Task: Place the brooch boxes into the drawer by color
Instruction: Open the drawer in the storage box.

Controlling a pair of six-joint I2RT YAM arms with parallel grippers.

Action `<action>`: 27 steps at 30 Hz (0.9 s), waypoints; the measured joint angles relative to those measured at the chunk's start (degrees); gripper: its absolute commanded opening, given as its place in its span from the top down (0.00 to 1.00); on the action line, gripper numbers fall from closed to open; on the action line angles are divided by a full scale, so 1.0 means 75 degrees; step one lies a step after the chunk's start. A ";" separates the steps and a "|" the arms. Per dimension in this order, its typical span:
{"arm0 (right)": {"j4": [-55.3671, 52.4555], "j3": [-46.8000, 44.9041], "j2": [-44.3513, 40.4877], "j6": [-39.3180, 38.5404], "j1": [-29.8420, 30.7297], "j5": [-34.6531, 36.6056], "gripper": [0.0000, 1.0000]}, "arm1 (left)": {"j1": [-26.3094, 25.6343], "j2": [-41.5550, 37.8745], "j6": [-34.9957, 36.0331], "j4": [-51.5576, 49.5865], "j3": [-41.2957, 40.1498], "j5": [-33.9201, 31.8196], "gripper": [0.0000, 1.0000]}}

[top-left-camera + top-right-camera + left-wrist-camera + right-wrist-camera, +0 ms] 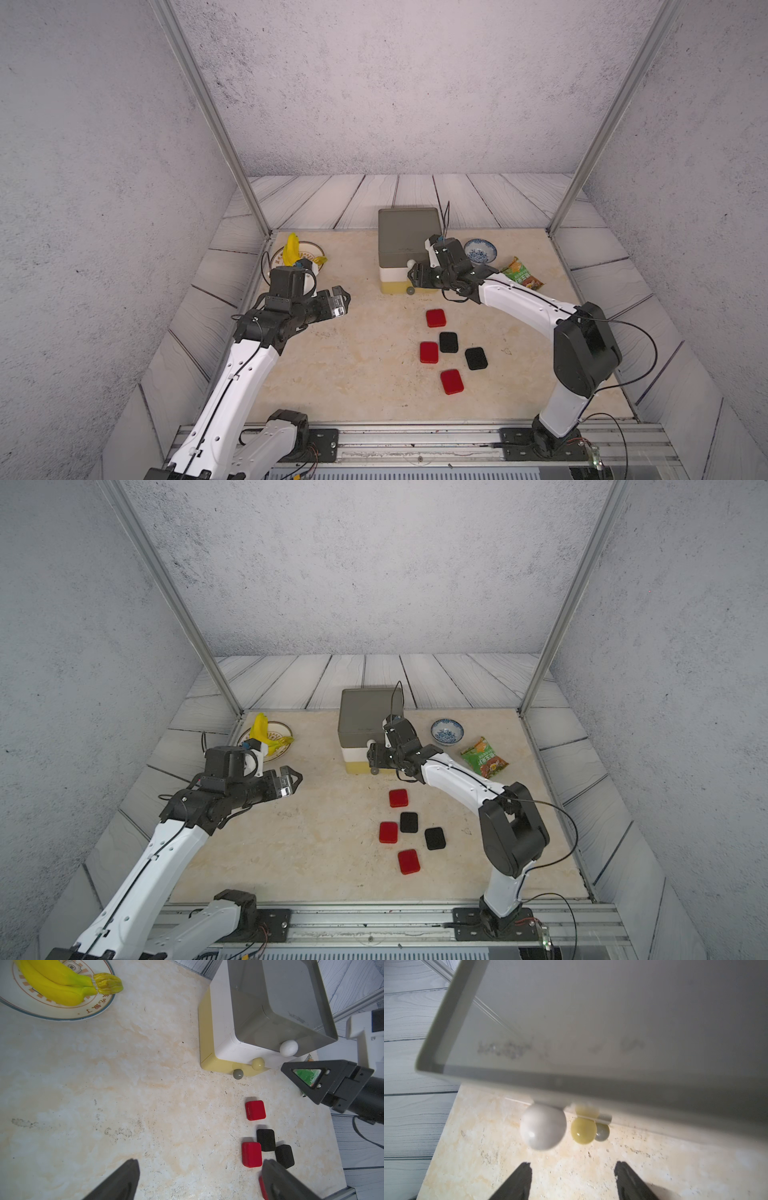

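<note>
Beige tabletop (353, 365) bare between drawer (409, 232) and wide-spread, empty left claw (343, 300); right claw (573, 1164) parted, empty, near white knob (543, 1126)

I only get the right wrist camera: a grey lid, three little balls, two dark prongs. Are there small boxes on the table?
Observer: Five, in front of the drawer: three red brooch boxes, two black brooch boxes.
Operator: What's the other arm doing?
Observer: The left gripper hovers open and empty, left of the drawer.
Operator: Anything else there?
Observer: A plate of bananas, a patterned bowl, a green snack packet.
</note>
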 measured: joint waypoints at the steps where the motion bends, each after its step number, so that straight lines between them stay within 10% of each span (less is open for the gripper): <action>1: 0.0157 -0.0259 -0.0157 0.0006 -0.0006 0.0000 0.32 | 0.0000 -0.0015 -0.0003 0.0000 0.0000 0.0000 0.02; 13: 0.5898 -0.3552 0.0321 0.2189 -0.0490 -0.1157 0.36 | 0.0000 -0.0140 -0.0009 0.0009 -0.0230 -0.0006 0.02; 27: 1.0078 -0.3354 0.2162 0.5251 -0.0597 -0.1475 0.43 | 0.0000 -0.0184 0.0061 0.0006 -0.0297 -0.0122 0.02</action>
